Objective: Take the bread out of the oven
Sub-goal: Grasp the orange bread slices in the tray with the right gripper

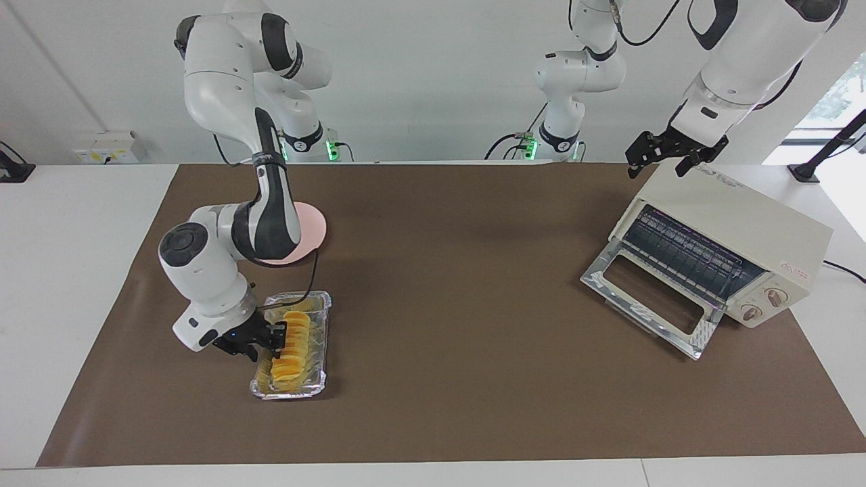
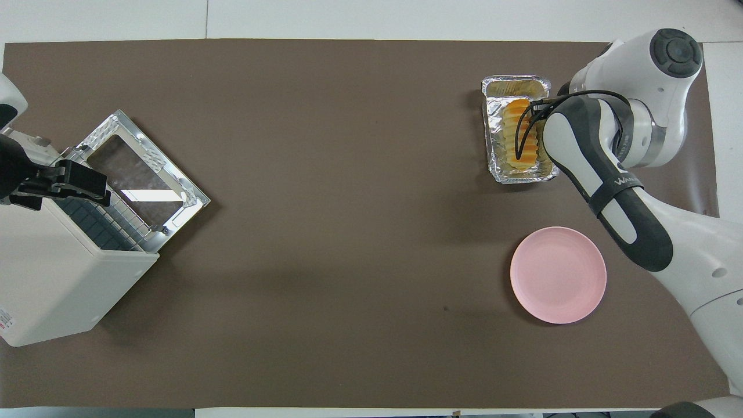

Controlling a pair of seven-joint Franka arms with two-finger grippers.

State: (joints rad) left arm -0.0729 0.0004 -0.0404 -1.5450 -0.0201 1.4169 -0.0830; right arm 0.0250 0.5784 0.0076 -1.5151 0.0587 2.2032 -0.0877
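Note:
The bread (image 1: 292, 343) is a ridged yellow-orange loaf lying in a crinkled foil tray (image 1: 320, 318) on the brown mat, at the right arm's end of the table. My right gripper (image 1: 266, 336) is down at the tray's long rim, right beside the loaf. In the overhead view the bread (image 2: 518, 136) shows in the foil tray (image 2: 493, 139), with the right forearm covering the gripper. The cream oven (image 1: 744, 223) stands at the left arm's end with its glass door (image 1: 643, 297) folded down and its rack bare. My left gripper (image 1: 656, 169) waits open above the oven's top.
A round pink plate (image 1: 312, 230) lies nearer to the robots than the tray, partly covered by the right arm; it also shows as the pink plate (image 2: 558, 274) from overhead. The oven (image 2: 52, 290) fills the corner at the left arm's end. Brown mat (image 2: 348, 232) covers the table.

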